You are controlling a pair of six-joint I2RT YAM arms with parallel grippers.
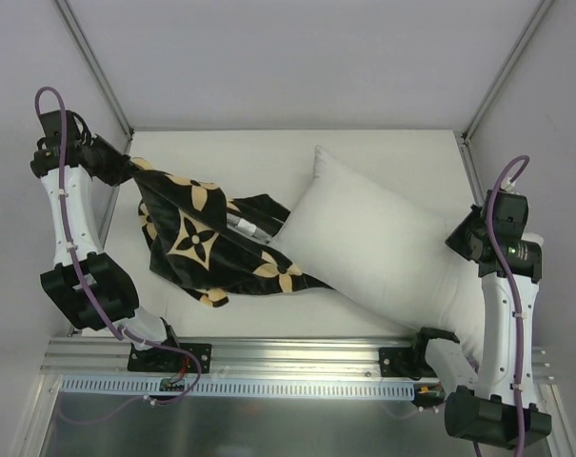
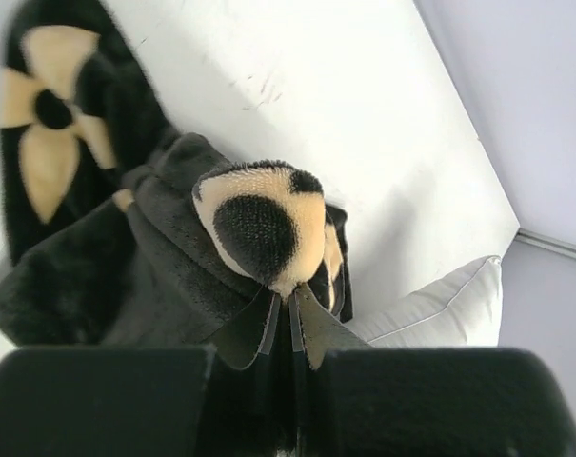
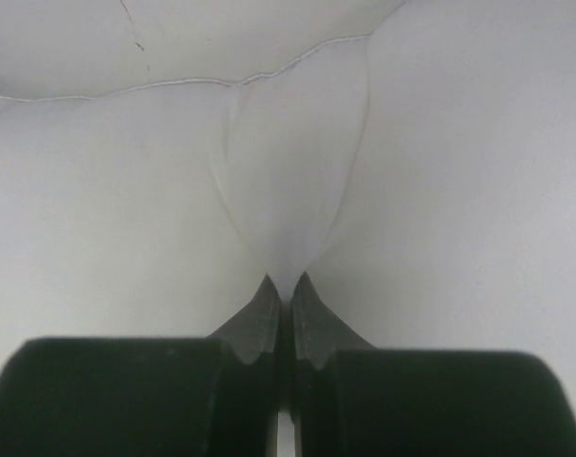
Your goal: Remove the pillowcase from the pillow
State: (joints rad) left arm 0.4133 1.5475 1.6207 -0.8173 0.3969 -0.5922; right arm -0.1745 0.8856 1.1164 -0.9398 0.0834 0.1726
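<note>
From above, the pillowcase (image 1: 202, 243) lies bunched on the left half of the worktop (image 1: 230, 152). One corner is stretched up to the left tool (image 1: 126, 171). Its right edge touches the pillow (image 1: 373, 243), which lies diagonally across to the right tool (image 1: 464, 238).

At the left wrist, the tool (image 2: 288, 319) is pinched tight on a pillowcase (image 2: 259, 224) fold, with a pillow (image 2: 440, 305) corner beyond.

At the right wrist, the tool (image 3: 286, 305) grips a tuck of pillow (image 3: 288, 190) fabric, jaws almost together.

— What else is there for you to note?
— A white worktop (image 2: 345, 124) spreads out beyond the left fingers (image 2: 248, 333). Behind them, at its near edge, you have an aluminium rail (image 1: 297, 360); grey walls (image 1: 297, 57) stand beyond.
</note>
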